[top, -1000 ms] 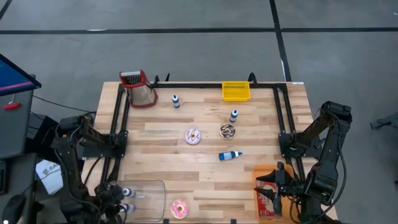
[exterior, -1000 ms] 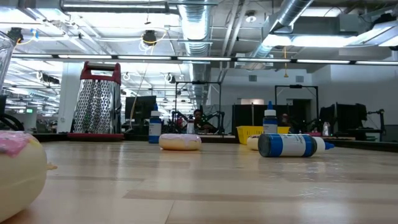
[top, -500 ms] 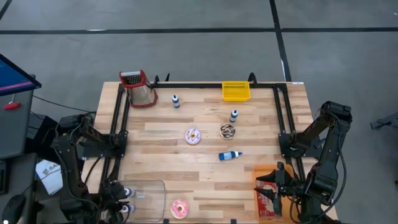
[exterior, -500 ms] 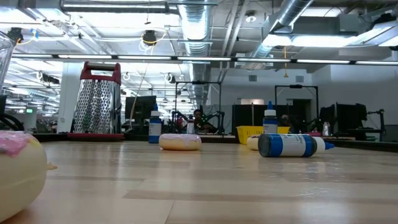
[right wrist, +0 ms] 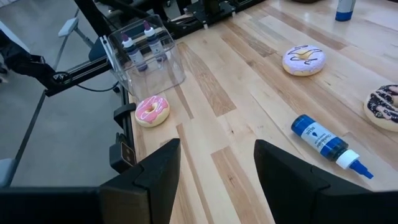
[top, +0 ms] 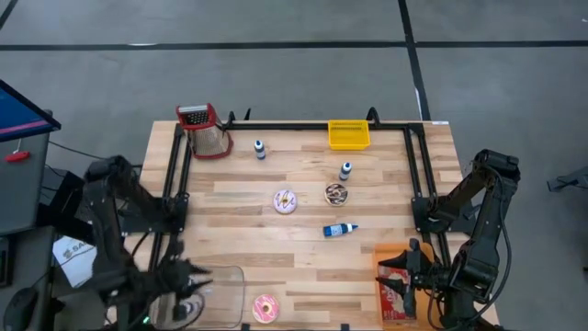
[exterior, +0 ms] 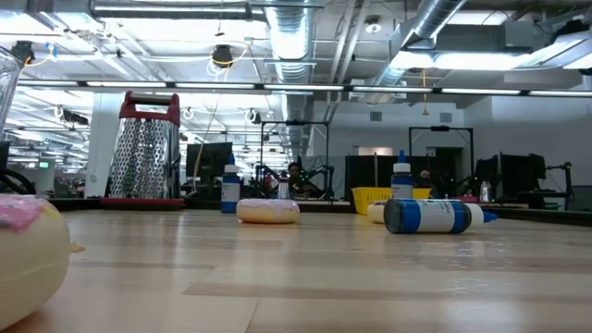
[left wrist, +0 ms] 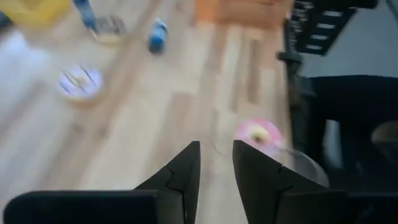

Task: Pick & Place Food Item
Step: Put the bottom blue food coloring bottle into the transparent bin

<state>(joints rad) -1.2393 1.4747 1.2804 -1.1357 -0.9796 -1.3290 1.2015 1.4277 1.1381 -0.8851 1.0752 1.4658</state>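
A pale wooden table [top: 303, 198] edged with a black rail frame stands on a grey floor crossed by dark lines; the low view looks across it into a wide hall with exposed ducts, strip lights and dark monitors. Three doughnuts lie on it: a pink-iced doughnut [top: 265, 308] at the near edge, just beside a clear plastic box [top: 216, 285], a white-iced doughnut [top: 286, 201] near the middle, and a chocolate doughnut [top: 336, 193] just to its right. There are five small bottles: two upright blue-capped bottles [top: 260, 150] standing apart toward the far side, one blue bottle lying on its side [top: 340, 229] below the chocolate doughnut, and two purple bottles [right wrist: 138, 53] upright inside the clear box. A single metal grater [top: 206, 131] with a red handle stands at the far left corner, a single yellow tray [top: 349, 135] at the far edge, and one orange tray with a red packet [top: 397, 285] in it at the near right. The left gripper [left wrist: 216, 163] hangs over the near left part of the table, fingers nearly together with a narrow gap and nothing between them; compared with a second ago its arm has lifted and swung out, while nothing on the table has shifted. The right gripper [right wrist: 216, 163] waits over the red packet, fingers half open and empty.
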